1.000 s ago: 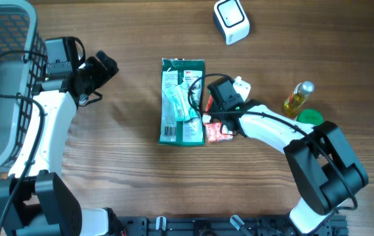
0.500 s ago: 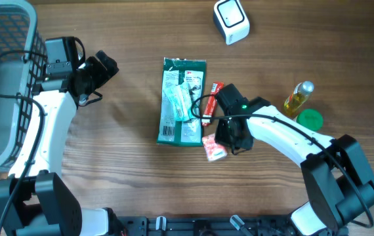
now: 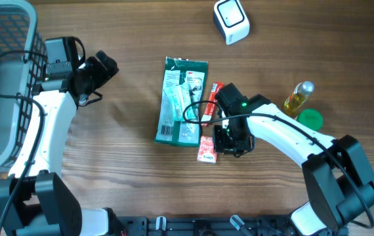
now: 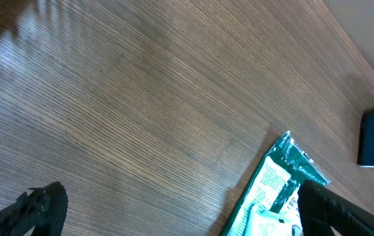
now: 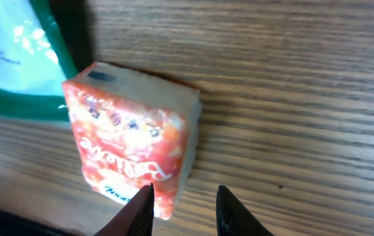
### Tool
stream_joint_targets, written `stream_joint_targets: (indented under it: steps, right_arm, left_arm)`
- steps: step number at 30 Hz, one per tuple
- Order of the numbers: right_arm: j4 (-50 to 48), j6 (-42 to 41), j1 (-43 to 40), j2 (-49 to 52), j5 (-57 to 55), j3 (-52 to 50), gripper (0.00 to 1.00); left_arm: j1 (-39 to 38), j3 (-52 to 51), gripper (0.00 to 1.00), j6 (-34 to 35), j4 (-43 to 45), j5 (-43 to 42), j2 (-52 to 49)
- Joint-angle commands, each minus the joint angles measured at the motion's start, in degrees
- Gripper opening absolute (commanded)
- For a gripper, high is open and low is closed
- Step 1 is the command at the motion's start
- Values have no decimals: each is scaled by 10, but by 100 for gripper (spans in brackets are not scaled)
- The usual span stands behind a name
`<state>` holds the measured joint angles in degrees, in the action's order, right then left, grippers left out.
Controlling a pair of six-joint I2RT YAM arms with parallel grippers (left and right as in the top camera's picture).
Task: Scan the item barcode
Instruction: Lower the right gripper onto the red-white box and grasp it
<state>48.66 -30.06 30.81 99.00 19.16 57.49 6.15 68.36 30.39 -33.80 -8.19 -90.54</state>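
Note:
A small red-and-white tissue pack [image 3: 207, 149] lies flat on the wooden table just below the green packet [image 3: 182, 101]. In the right wrist view the tissue pack [image 5: 131, 137] rests on the wood. My right gripper [image 5: 185, 190] is open, its jaws parted around the pack's lower right corner, with a gap on the right side. Overhead, the right gripper [image 3: 221, 145] sits at the pack's right edge. The white scanner [image 3: 231, 21] stands at the back. My left gripper [image 3: 102, 69] hangs wide open over bare wood to the left, and the left wrist view shows the green packet [image 4: 272, 190].
A grey basket [image 3: 3, 78] fills the left edge. A thin red stick pack [image 3: 213, 98] lies beside the green packet. A bottle of yellow oil [image 3: 297, 98] and a green lid [image 3: 310, 118] sit at the right.
My right gripper pushed the red tissue pack along the table toward the near edge and parted its jaws. The left arm has not moved.

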Motion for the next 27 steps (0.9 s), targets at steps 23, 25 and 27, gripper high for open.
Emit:
stream_joint_targets:
  steps: [23, 25, 27]
  right_arm:
    - [-112, -81, -1, -10, -9, -73, 30]
    - [-116, -91, -1, -10, -11, -76, 27]
    - [-125, -91, -6, -10, -14, -76, 17]
  left_arm:
    - [1, 3, 100, 5, 2, 3, -2]
    - [1, 3, 100, 5, 2, 3, -2]
    - [1, 3, 100, 5, 2, 3, -2]
